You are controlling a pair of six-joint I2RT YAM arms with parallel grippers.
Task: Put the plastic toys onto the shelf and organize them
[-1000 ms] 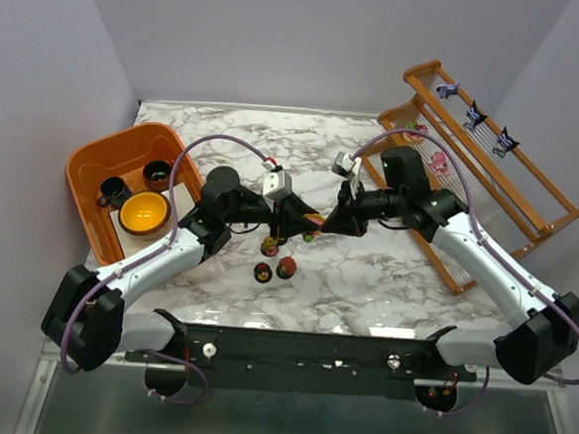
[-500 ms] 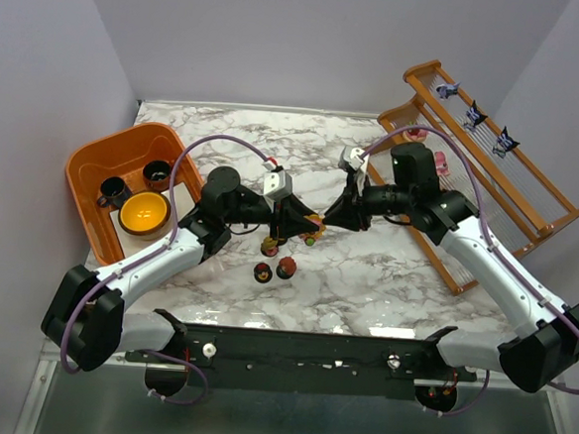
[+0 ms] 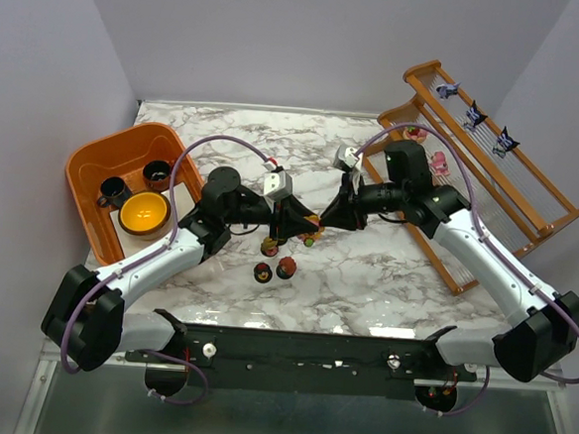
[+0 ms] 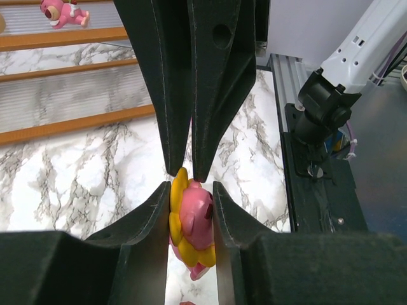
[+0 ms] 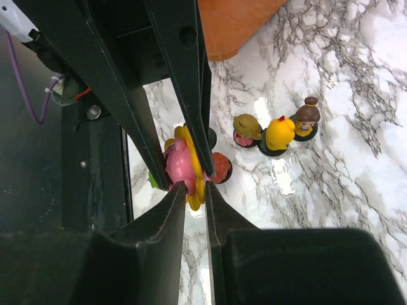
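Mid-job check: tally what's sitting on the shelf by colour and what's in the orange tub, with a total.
Purple-black toys, shelf upper tier: 3
Pink toys, lower tier: 1
Dark cups, orange tub: 2
Yellow bowl, tub: 1
Total: 7
One small thing at the lower tier's far end is too unclear to count.

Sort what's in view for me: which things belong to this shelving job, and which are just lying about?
Job: pink-and-yellow toy in the left gripper; loose toys on the table; purple toys and pink toy on the shelf.
Lying about: orange tub, with two dark cups and yellow bowl inside.
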